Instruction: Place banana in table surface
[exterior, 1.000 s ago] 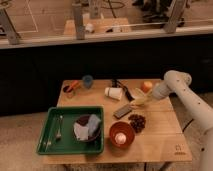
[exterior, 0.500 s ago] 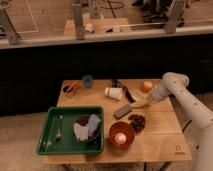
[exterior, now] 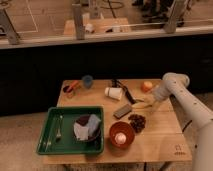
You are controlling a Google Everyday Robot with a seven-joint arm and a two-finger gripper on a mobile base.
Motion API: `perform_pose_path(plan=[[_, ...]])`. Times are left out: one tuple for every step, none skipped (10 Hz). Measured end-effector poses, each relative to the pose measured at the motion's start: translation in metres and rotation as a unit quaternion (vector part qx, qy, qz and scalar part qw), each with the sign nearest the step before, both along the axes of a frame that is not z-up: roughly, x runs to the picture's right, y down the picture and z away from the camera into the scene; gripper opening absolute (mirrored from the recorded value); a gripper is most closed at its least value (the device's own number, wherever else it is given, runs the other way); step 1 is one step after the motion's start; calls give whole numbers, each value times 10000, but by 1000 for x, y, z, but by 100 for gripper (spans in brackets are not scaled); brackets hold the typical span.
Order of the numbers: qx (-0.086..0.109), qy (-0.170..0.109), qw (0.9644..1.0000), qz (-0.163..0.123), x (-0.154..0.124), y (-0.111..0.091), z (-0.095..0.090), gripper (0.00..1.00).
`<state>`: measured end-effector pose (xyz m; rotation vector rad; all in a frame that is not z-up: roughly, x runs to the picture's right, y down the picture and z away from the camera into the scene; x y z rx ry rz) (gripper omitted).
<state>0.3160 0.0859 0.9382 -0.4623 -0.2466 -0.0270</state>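
Note:
The banana [exterior: 141,104], slim and pale yellow, lies low over the table surface [exterior: 160,137] at its right side, just right of a dark flat block. My gripper [exterior: 151,100] is at the end of the white arm that reaches in from the right, and it sits right at the banana's right end. I cannot tell whether the banana rests on the wood or is held just above it. The tabletop is light wood with a small dark logo [exterior: 178,147] at the near right corner.
A round orange fruit [exterior: 146,86], a tipped white paper cup [exterior: 114,93] and a black elongated tool [exterior: 123,89] lie behind the banana. A dark block [exterior: 122,110], a dark cluster [exterior: 136,121] and a red bowl [exterior: 121,135] are nearby. A green tray [exterior: 50,145] holds dishes at left.
The gripper has moved down a little, staying at the banana's spot low over the table.

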Motion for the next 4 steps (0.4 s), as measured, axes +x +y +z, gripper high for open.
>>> perform_pose_path(plan=[[34,29,9998,199,3,-5,-3,80],[46,52,9994,346,7,-7,-7,80],[36,46,9993,357,8,-9,-9,80],[9,-1,9995,324,5,-10,-9,80]])
